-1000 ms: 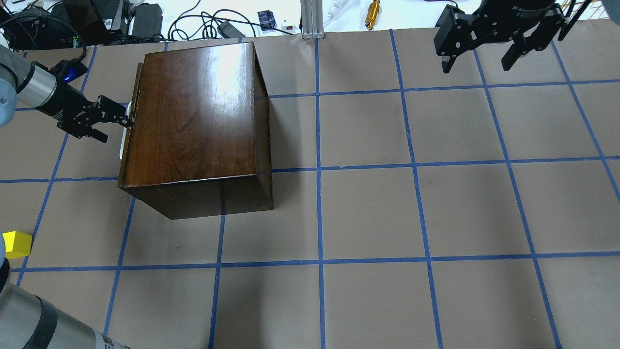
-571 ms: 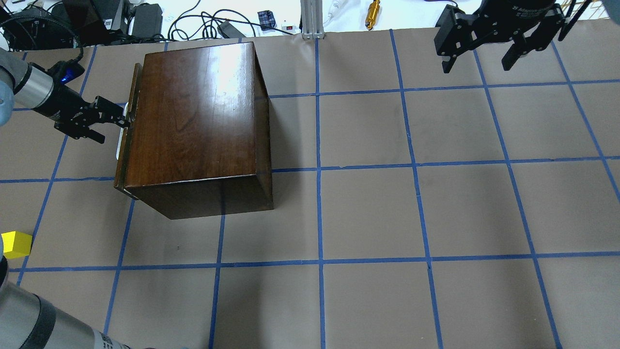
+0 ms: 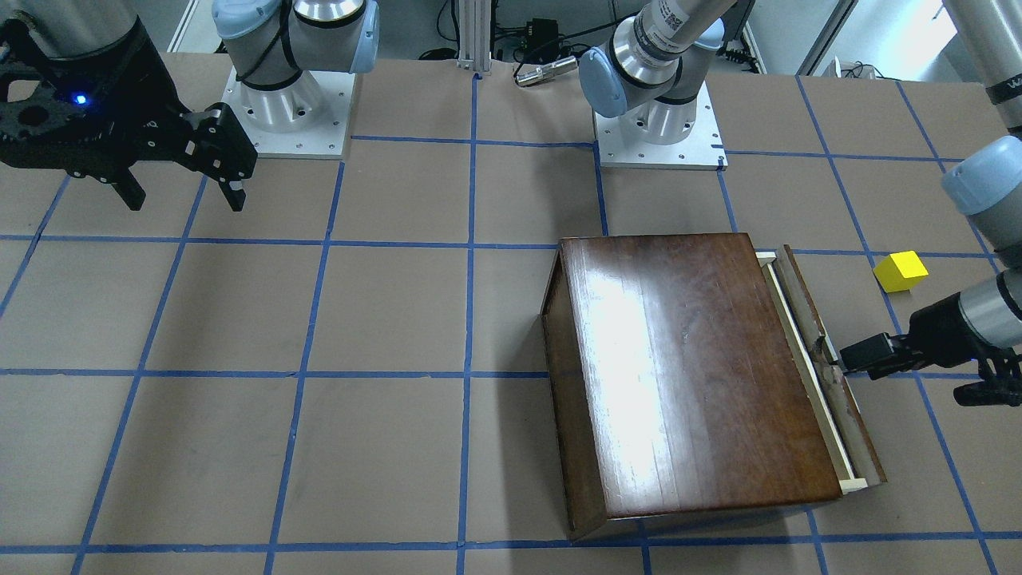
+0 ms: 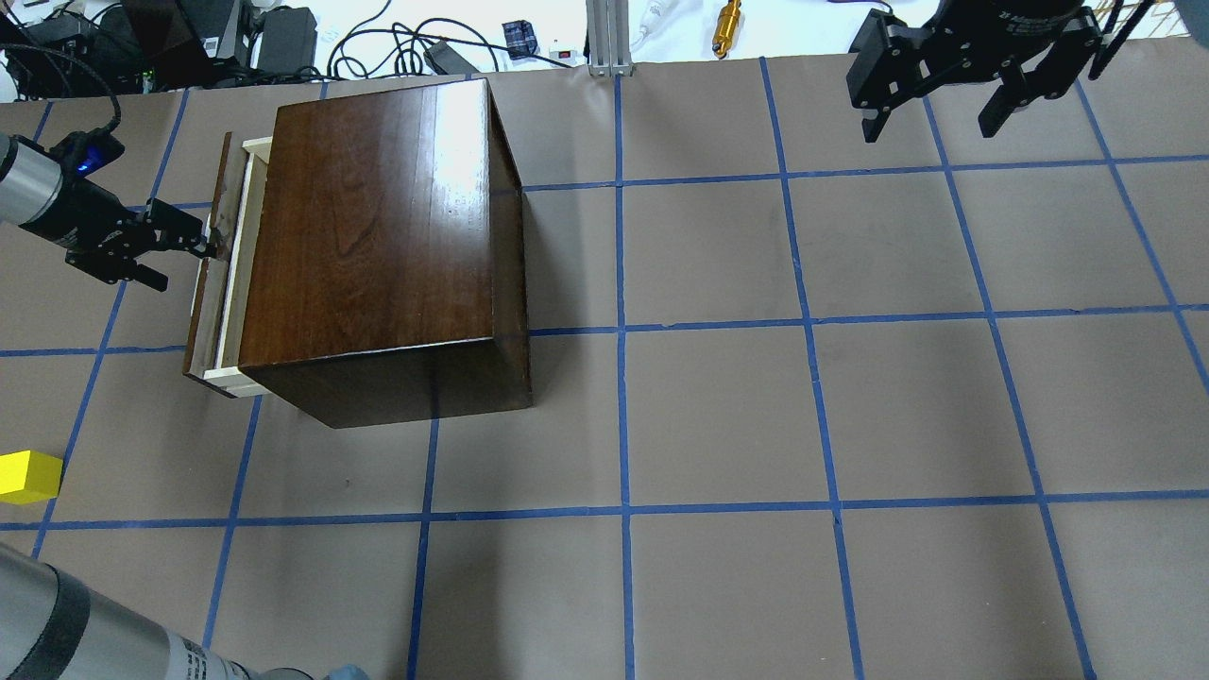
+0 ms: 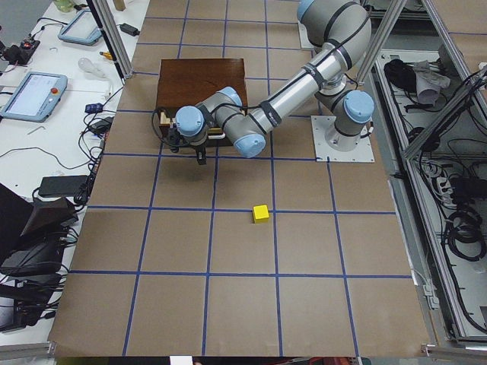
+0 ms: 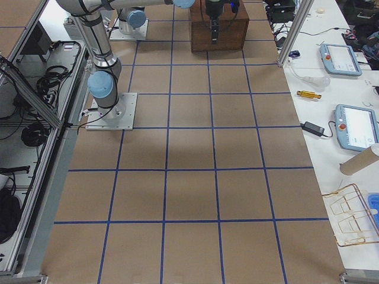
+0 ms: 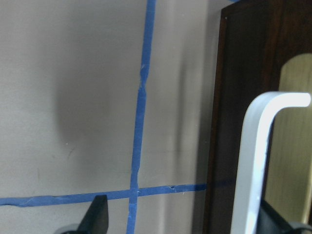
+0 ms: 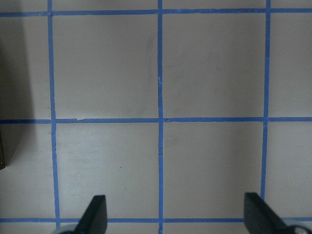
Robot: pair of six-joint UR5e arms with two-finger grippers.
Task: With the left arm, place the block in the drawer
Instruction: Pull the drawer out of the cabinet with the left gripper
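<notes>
The dark-brown wooden box (image 4: 378,236) stands at the table's back left. Its drawer (image 4: 219,274) is out a little, and a strip of its pale tray rim (image 3: 786,335) shows. My left gripper (image 4: 186,265) is at the drawer front, open. The metal handle (image 7: 256,161) lies between the fingers, against one of them. The yellow block (image 4: 28,477) lies on the table near the front left edge, apart from the box; it also shows in the front-facing view (image 3: 901,271). My right gripper (image 4: 935,118) hangs open and empty at the back right.
The table is brown paper with a grid of blue tape (image 4: 623,510). Cables, a power supply and small tools (image 4: 727,28) lie beyond the back edge. The left arm's lower link (image 4: 85,623) crosses the front left corner.
My left gripper has moved left, and the drawer has slid out of the box with it, baring the pale tray rim. The block and the right arm have not moved.
</notes>
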